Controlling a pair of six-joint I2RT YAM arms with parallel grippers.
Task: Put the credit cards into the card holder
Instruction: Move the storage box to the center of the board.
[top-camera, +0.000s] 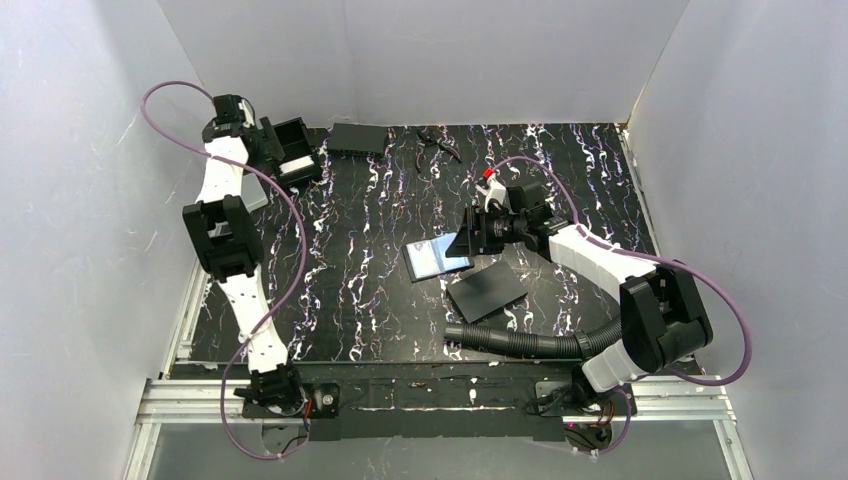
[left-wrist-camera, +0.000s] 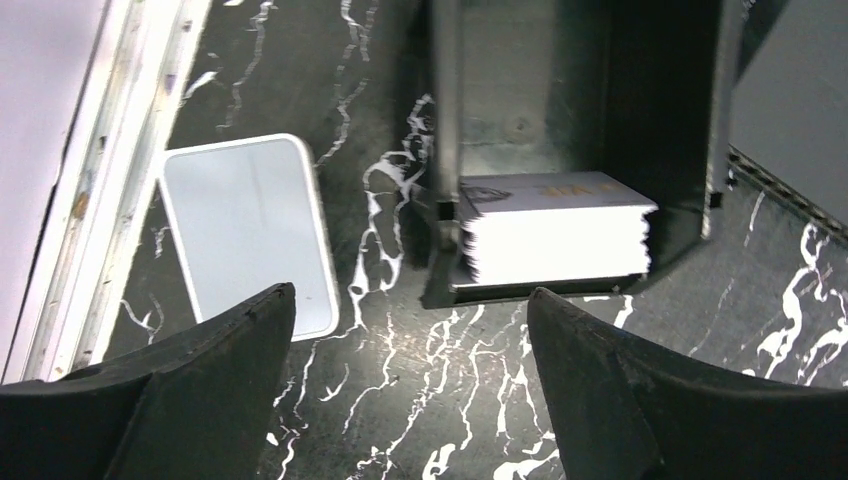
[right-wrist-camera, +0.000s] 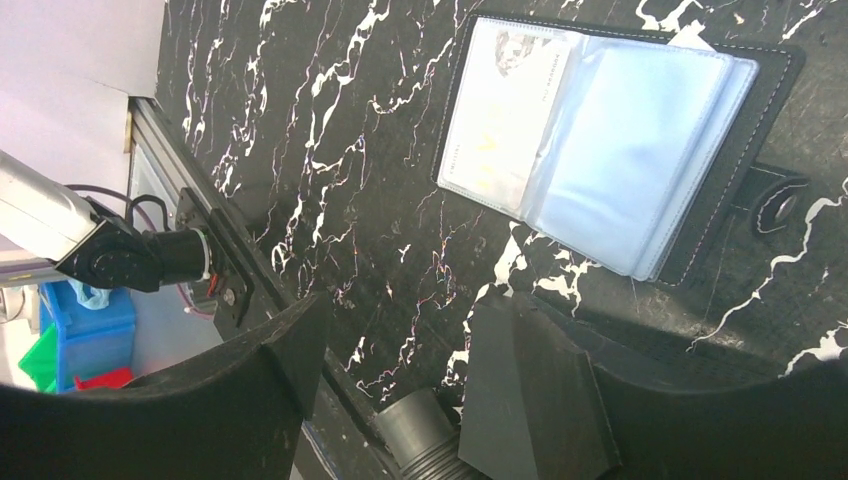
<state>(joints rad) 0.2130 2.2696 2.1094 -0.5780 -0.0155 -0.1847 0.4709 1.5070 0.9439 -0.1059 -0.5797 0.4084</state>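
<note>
Pale plastic case (left-wrist-camera: 245, 235) lies beside table rail (left-wrist-camera: 90, 200); left jaws, right jaws gape empty.

I'm running a robotics lab cell here, not a home or a shop; plain white panel walls (top-camera: 420, 60) box in the table (top-camera: 370, 300) on three sides; an aluminium extrusion frame (top-camera: 440, 405) runs along its near edge, with the left arm (top-camera: 228, 180) and right arm (top-camera: 590, 255) bolted there; purple cables (top-camera: 302, 250) loop loose; a black corrugated hose (top-camera: 520, 342) lies towards the near right corner; blue and green plastic bins (right-wrist-camera: 90, 320) sit beyond the table's edge.
</note>
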